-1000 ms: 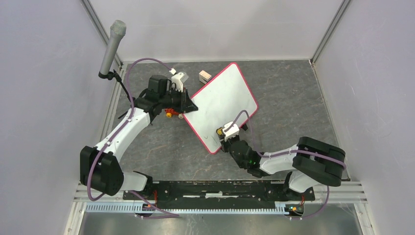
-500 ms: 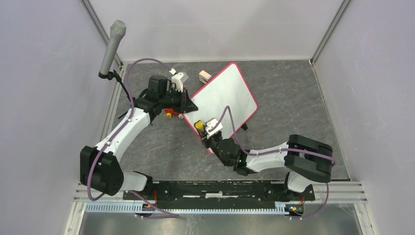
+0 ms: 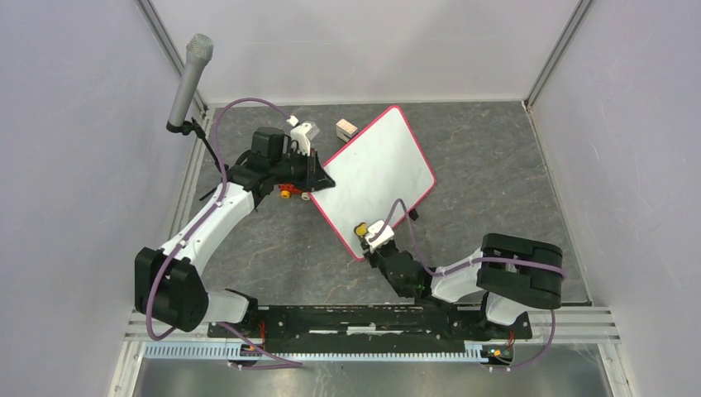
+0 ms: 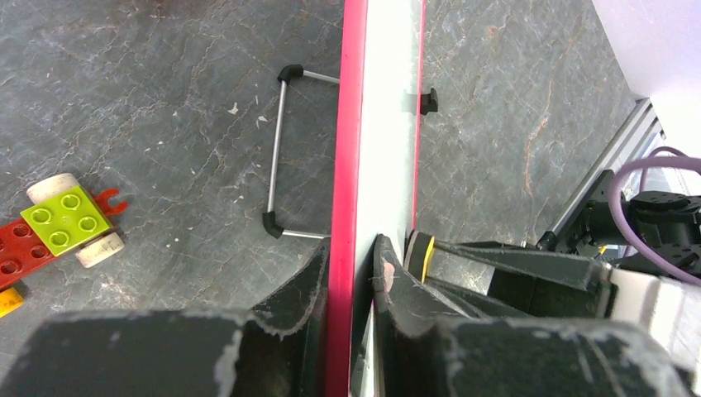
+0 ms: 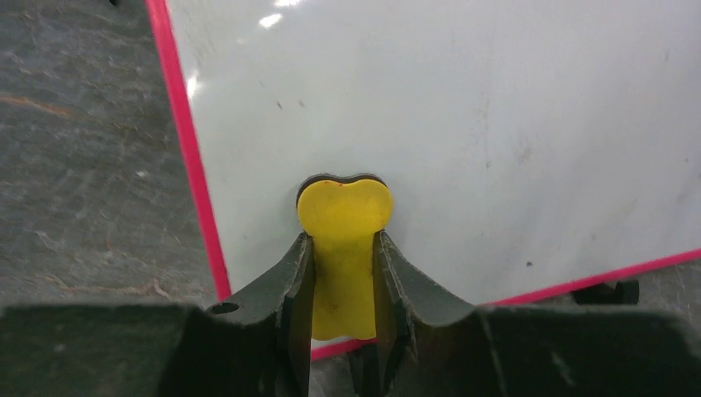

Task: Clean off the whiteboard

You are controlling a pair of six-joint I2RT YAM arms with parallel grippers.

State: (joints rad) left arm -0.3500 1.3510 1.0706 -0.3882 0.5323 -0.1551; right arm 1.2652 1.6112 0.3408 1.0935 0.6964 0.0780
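The whiteboard (image 3: 376, 169) is a white panel with a red-pink rim, propped at an angle on the grey table. My left gripper (image 3: 318, 178) is shut on its left edge; in the left wrist view the rim (image 4: 354, 124) runs between the fingers of that gripper (image 4: 354, 248). My right gripper (image 3: 369, 234) is shut on a yellow eraser (image 5: 345, 207) with a black pad, pressed on the whiteboard (image 5: 496, 124) near its lower corner. The eraser (image 3: 361, 228) lies close to the near rim. Around it the face shows only faint specks.
A small toy car of red and green bricks (image 3: 289, 190) lies beside the left gripper. A small tan block (image 3: 346, 127) sits behind the board. A microphone (image 3: 188, 78) stands at the back left. The board's wire stand (image 4: 281, 149) rests on the table.
My right gripper swept the eraser left along the board's lower part, then came back right and nearer the bottom corner. The left arm and the board stayed put.
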